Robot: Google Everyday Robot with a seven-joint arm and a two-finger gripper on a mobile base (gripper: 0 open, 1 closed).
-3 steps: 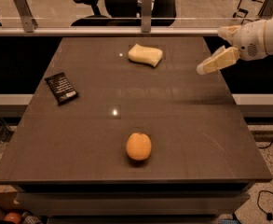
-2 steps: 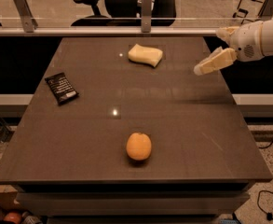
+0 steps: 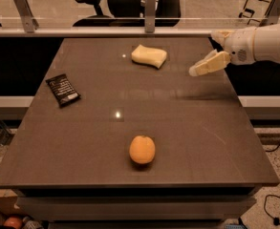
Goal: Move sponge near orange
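The pale yellow sponge (image 3: pixel 149 56) lies on the dark table (image 3: pixel 187 128) near its far edge, right of centre. The orange (image 3: pixel 142 150) sits on the table toward the front, roughly in the middle. My gripper (image 3: pixel 195 71) reaches in from the right on a white arm (image 3: pixel 261 43) and hovers above the table's right part, to the right of the sponge and a little nearer than it. It touches nothing and holds nothing.
A flat black snack packet (image 3: pixel 62 89) lies at the table's left side. A rail with metal posts (image 3: pixel 150 4) runs behind the table, with office chairs (image 3: pixel 130 1) beyond it. The table's edges drop off at front and right.
The gripper has moved left, closer to the sponge. The sponge, the orange and the packet have not moved.
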